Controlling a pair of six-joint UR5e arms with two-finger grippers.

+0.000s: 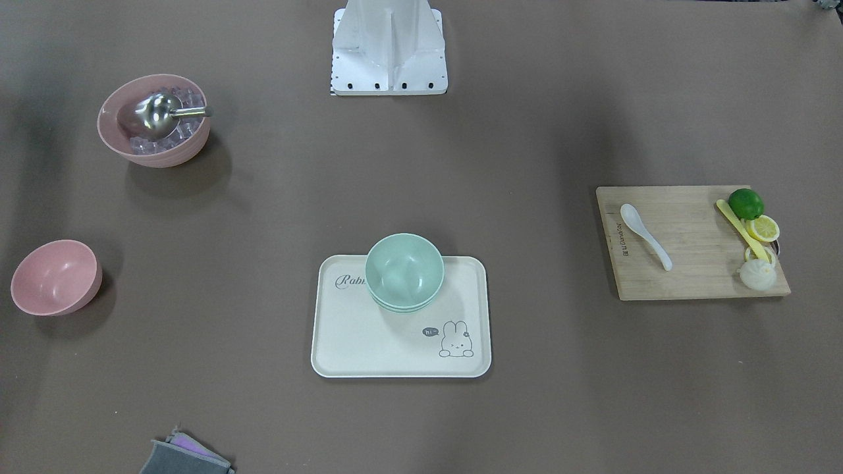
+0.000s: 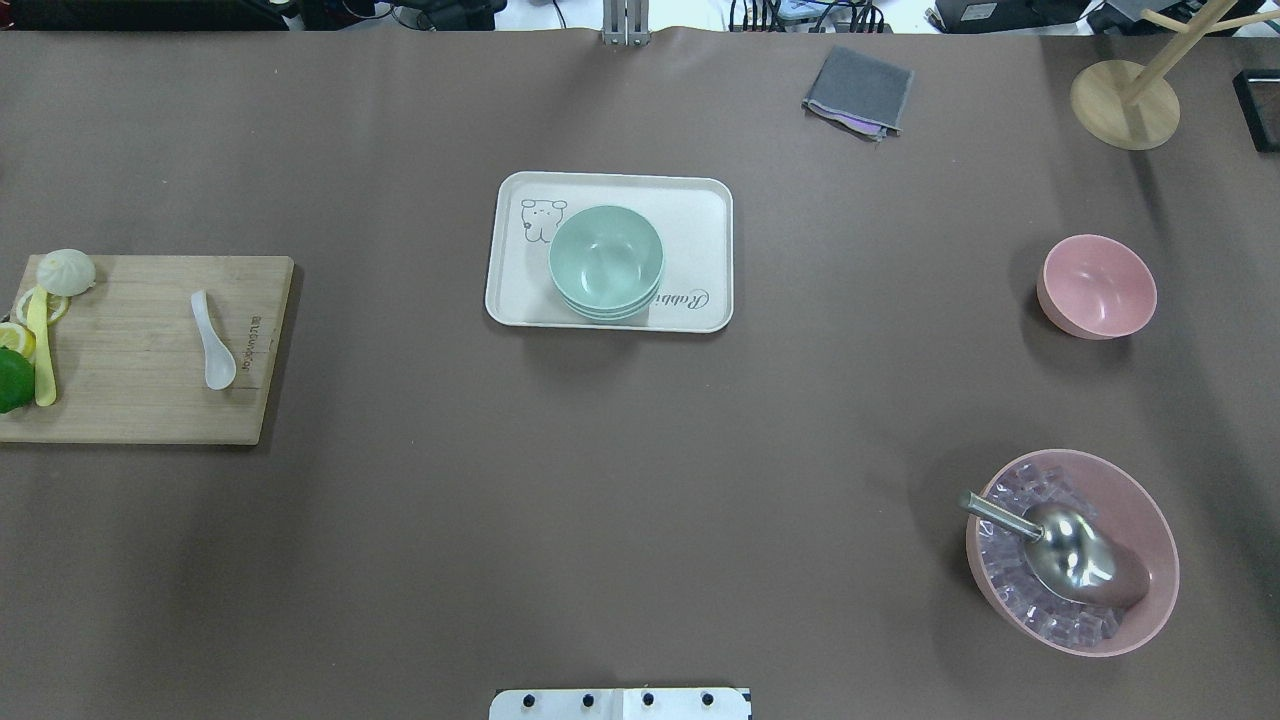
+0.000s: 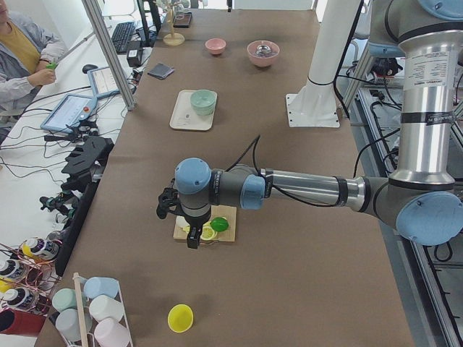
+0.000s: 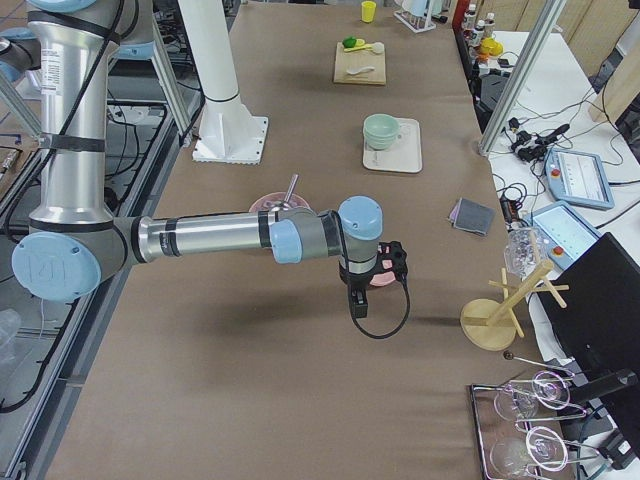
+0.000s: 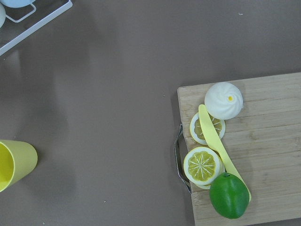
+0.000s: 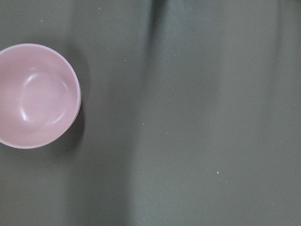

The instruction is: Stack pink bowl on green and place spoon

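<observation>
My left arm (image 3: 304,189) reaches out level over the desk (image 2: 640,480), with its wrist turned down above the fruit end of the cutting board (image 2: 130,400). My right arm (image 4: 200,238) stretches out level too, wrist down, hanging just beside the pink bowl (image 2: 1100,287). Both sets of jaws show only in the side views, so I cannot tell whether they stand open or closed. The pink bowl sits upright on the bare desk, well apart from the green bowl (image 2: 606,262) on the tray (image 2: 700,200). The white spoon (image 2: 214,340) lies on the cutting board.
</observation>
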